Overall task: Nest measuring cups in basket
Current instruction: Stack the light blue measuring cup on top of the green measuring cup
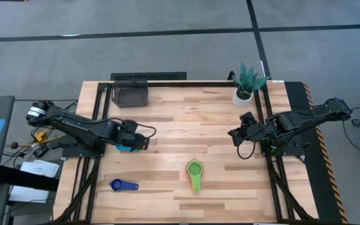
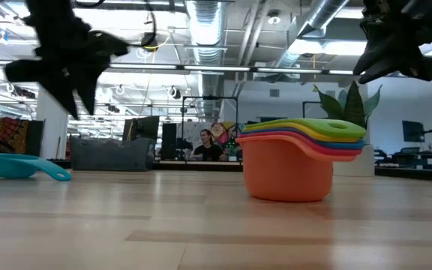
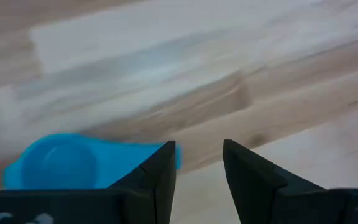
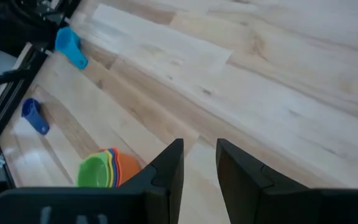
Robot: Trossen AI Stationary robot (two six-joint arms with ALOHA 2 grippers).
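From above, a nested stack of small round plastic measuring cups (image 1: 195,170), green on top with its flat handle pointing toward the near edge, is seen on the pale wooden table (image 1: 186,112); a dark blue plastic cup (image 1: 123,184) lies apart near the left front, and a light blue one (image 1: 127,148) is largely covered by the left gripper (image 1: 144,143). The small dark grey rectangular basket (image 1: 130,94) sits at the far left edge, well apart from all cups. The right gripper (image 1: 235,134) waits over bare wood. At table height, the stack (image 2: 300,157) shows orange lowest; the colours between are hard to separate. In the left wrist view, the jaws stand apart, empty, just beside the light blue cup's handle. In the right wrist view, the jaws are likewise parted on nothing. The cups are judged light, stiff and smooth, best pinched by the flat handle or rim.
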